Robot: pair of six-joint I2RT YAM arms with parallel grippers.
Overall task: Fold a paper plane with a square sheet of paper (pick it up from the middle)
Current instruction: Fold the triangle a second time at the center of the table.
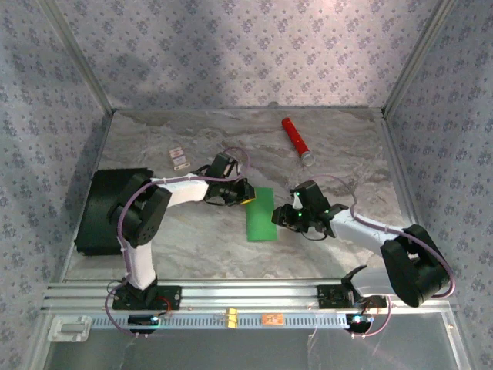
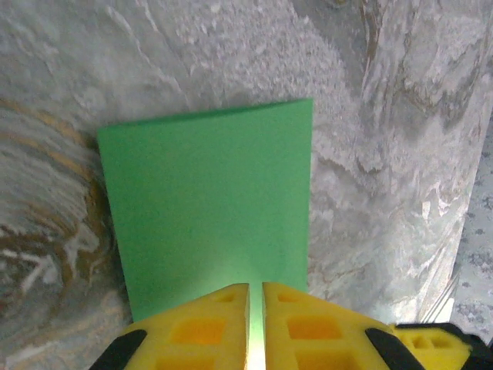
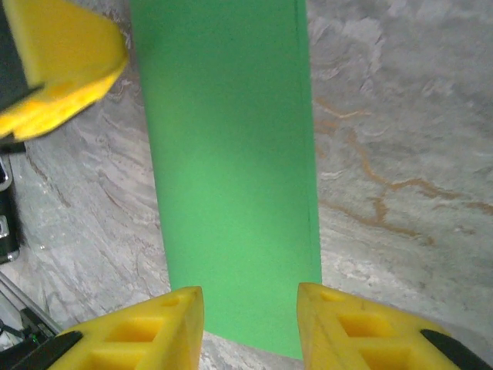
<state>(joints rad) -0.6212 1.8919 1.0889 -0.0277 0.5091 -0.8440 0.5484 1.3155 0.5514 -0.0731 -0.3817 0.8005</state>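
Poised over the folded square sheet of paper (image 2: 208,200) by the edge nearest the left gripper (image 2: 256,287), jaws almost closed; straddling another edge with right gripper (image 3: 250,297) parted, gripping nothing.

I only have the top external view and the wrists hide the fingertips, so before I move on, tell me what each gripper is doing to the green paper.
Observer: In the left wrist view, the left gripper is slightly open over one edge of the paper. Green shows in the thin slit between its fingers.
Operator: Now the right one.
Observer: In the right wrist view, the right gripper is open. Its fingers stand apart over the paper's edge nearest that camera, with nothing clamped between them.
Operator: Describe the paper's surface.
Observer: Up close its upper face looks smooth and plain, with no diagonal creases showing, and it lies on the marbled table.
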